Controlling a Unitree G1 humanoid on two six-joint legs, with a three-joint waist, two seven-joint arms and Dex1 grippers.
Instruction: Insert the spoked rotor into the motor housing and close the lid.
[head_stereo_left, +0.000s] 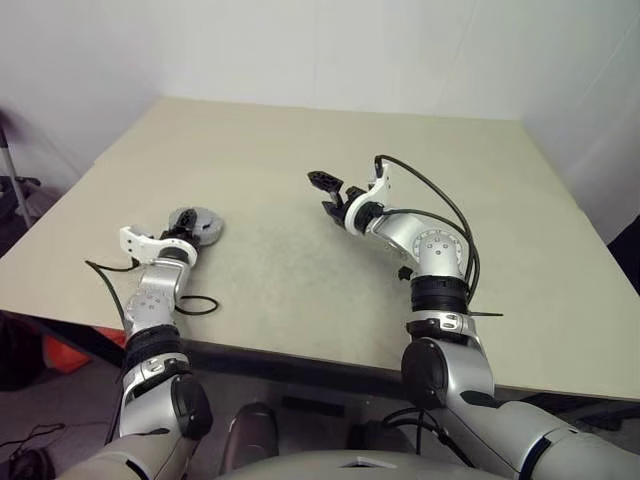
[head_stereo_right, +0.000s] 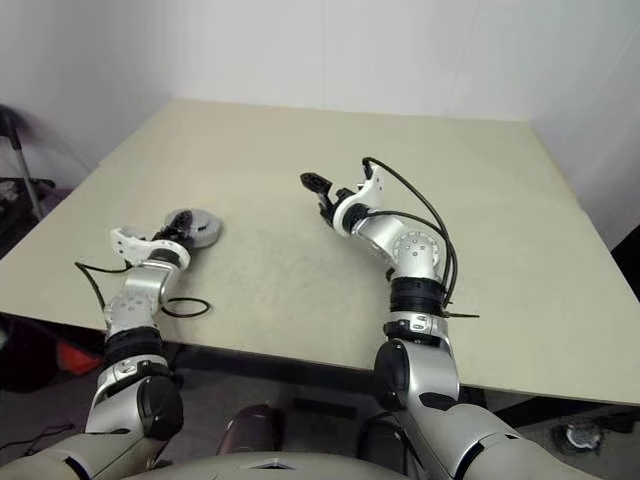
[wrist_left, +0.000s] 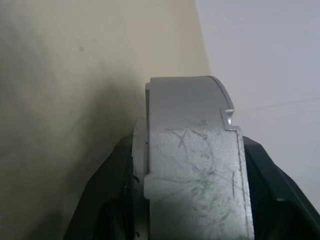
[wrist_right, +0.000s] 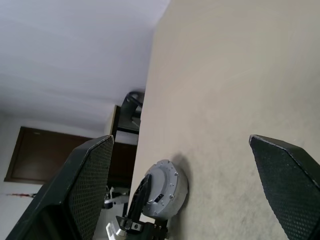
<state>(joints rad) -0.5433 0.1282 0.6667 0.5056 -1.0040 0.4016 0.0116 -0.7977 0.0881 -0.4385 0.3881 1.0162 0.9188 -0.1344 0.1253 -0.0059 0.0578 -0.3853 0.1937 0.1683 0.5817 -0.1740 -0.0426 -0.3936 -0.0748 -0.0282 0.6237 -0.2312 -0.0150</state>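
I have the desk (head_stereo_left: 300, 250) spread beige under both arms, bare but for one round grey metal assembly near its left edge. That assembly (head_stereo_left: 195, 224) sits right at the tips of my left tool (head_stereo_left: 183, 232), on the desk surface. In the left wrist view a grey metal body with a notched edge stands between the black fingers (wrist_left: 107, 200), so I read the left tool as closed on it at a middling width. From the right wrist view it shows as a closed round drum with small screws or notches around its rim (wrist_right: 164, 189), a finger of the left tool lying across its face. I judge this to be the motor housing with the lid already on it, though I cannot see inside, so I cannot confirm that the spoked rotor is seated there. I see no loose silver wheel lying anywhere on the desk, which fits that reading.

My right tool (head_stereo_left: 332, 194) hangs above the middle of the desk, well to the right of the assembly, its fingers spread wide and carrying nothing.

As I judge it, the task is near its end: what remains is to let go with the left tool and check that the lid sits flush.
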